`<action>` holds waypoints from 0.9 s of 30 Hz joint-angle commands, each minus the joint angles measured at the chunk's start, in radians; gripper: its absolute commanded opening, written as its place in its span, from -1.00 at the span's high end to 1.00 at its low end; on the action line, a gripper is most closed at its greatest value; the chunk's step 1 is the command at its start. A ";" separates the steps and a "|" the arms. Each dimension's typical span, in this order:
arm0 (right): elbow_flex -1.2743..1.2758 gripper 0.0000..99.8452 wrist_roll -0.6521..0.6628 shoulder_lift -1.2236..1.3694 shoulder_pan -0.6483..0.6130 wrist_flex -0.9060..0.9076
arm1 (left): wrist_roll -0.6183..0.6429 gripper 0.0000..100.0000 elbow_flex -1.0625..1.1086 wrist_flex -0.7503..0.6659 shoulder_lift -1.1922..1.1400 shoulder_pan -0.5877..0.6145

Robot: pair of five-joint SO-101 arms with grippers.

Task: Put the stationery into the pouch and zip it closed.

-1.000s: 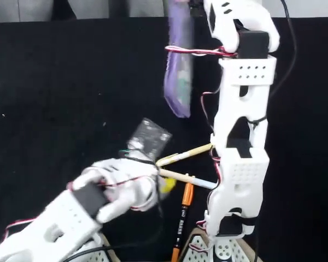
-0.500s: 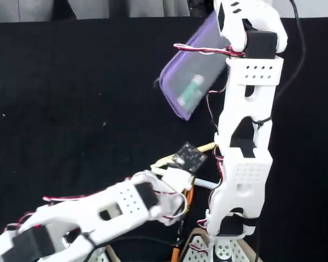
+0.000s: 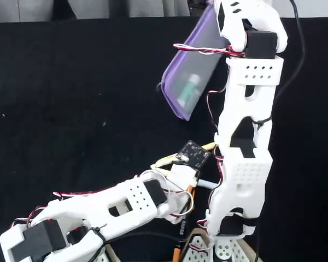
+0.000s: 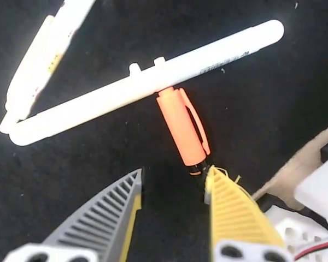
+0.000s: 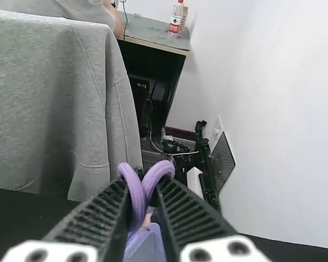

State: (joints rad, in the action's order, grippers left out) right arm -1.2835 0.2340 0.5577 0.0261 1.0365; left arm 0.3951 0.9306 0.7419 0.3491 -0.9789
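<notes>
Pouch held above the counter at 1 o'clock, right jaws clenched on its purple top edge, one green-capped item inside | orange pen, white marker and yellow-marked pen not yet pouched, at 6 o'clock; zipping left | left jaws released, just short of the orange pen's end | since 1 s ago: pouch swung from edge-on to tilted, left arm lowered over the pens
</notes>
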 commanded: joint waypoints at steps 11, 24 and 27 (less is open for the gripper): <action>-0.051 0.98 0.009 -0.022 0.011 -0.029 | 0.009 0.61 -0.133 -0.006 -0.002 -0.002; -0.058 0.98 0.015 -0.022 0.011 -0.025 | 0.044 0.62 -0.510 0.269 -0.445 0.054; -0.087 0.98 0.015 -0.022 0.011 -0.005 | 0.043 0.62 -0.584 0.328 -0.509 0.054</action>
State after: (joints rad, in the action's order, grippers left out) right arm -1.2835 0.2401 0.5577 0.0261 1.0365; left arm 0.4289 0.4841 0.9950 -0.0974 -0.9360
